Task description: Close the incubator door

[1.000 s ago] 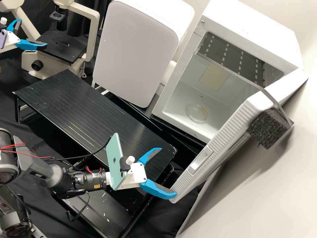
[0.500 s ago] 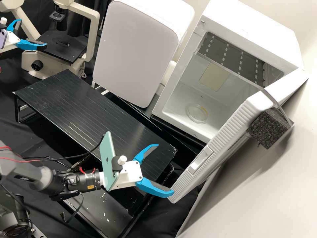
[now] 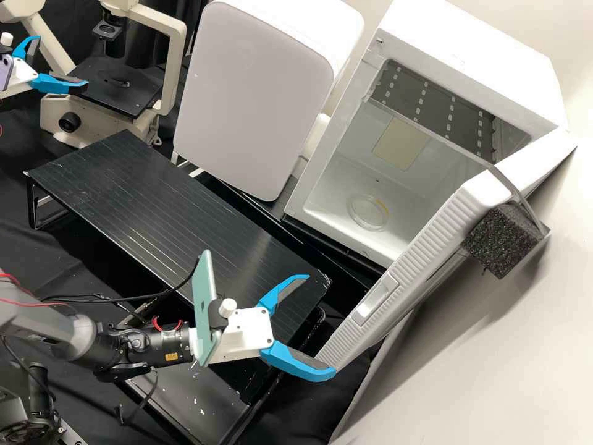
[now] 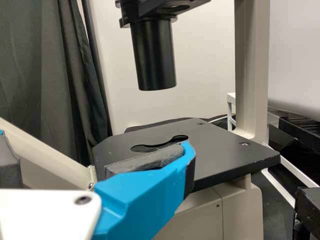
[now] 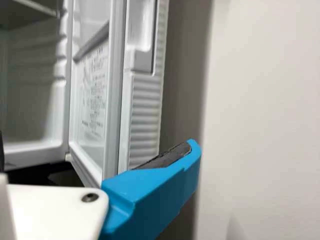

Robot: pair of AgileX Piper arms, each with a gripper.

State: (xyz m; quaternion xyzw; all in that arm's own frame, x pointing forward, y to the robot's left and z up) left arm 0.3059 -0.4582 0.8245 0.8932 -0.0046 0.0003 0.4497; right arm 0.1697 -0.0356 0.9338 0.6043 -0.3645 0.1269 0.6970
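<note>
The white incubator (image 3: 475, 46) stands at the high view's right, its ribbed door (image 3: 395, 278) swung wide open. At the door's free lower corner is my right gripper (image 3: 320, 326), open, one blue finger overlapping that corner and the other apart from it over the black stand. In the right wrist view, the door (image 5: 145, 115) rises behind one finger of my right gripper (image 5: 97, 140), whose tip extends past the door's outer face; contact cannot be told. My left gripper (image 3: 62, 63) is open by the microscope at top left; its wrist view has this gripper (image 4: 95, 140) before the microscope stage.
The long black stand (image 3: 179, 216) crosses the bench, with a grey-white box-shaped device (image 3: 253, 99) behind it. The microscope (image 3: 176, 68) is at the back left. A clear round dish (image 3: 369, 212) lies inside the incubator. A black foam block (image 3: 503, 241) sits behind the door.
My right gripper drew back leftward, then came rightward and slightly up, its lower fingertip now beyond the door's corner. The door and left gripper have kept still.
</note>
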